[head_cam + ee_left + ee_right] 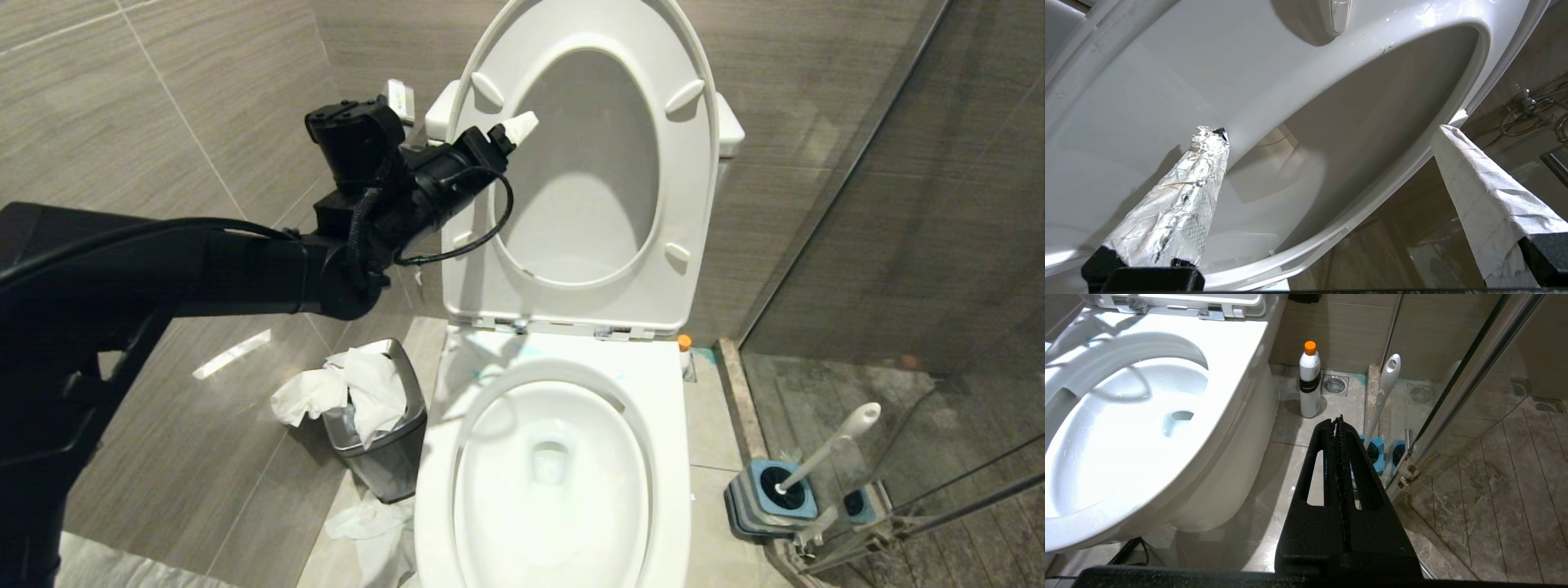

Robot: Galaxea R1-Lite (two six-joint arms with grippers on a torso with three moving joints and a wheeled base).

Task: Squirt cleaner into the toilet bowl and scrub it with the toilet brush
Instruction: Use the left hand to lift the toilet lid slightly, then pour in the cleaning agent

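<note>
Left arm raised at the upright seat; toilet brush unhandled.

The left gripper [522, 124], jaws wide and empty, its wrapped fingers [1180, 208] close to the raised white seat [482, 237] of the glossy white ceramic toilet bowl [669, 425]. The right gripper [1338, 422] is pressed closed, empty, low beside the bowl. The white-handled toilet brush [829, 447] stands in its square blue-grey holder [747, 502], right of the bowl, by an orange-capped white bottle [1309, 381].

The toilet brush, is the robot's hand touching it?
Apart. The right wrist view shows the toilet brush standing in its holder, untouched, beyond the shut right gripper; the open left gripper is up at the seat.
</note>
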